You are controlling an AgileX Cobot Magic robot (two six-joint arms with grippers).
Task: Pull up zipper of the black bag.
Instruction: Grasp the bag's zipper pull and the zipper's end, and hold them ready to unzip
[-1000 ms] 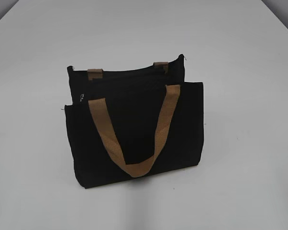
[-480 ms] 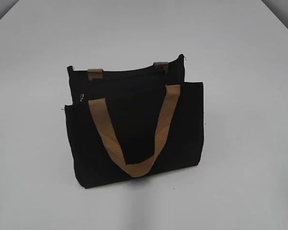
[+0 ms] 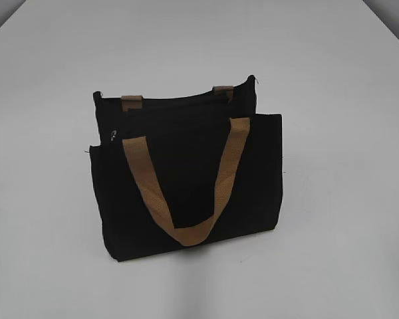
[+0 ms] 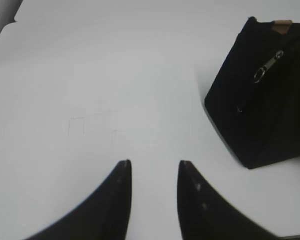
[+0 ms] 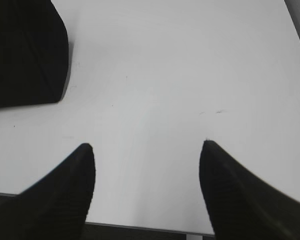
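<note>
The black bag stands upright in the middle of the white table, a tan handle hanging down its front. Its zipper runs along the top edge; the silvery pull tab sits near the bag's left end and shows more plainly in the left wrist view. Neither arm appears in the exterior view. My left gripper hovers over bare table, left of the bag, open with nothing between its fingers. My right gripper stands wide open and empty, with a corner of the bag at its upper left.
The white table stretches on all sides of the bag. Its near edge runs just below my right gripper's fingers. Part of the table's left edge shows in the left wrist view.
</note>
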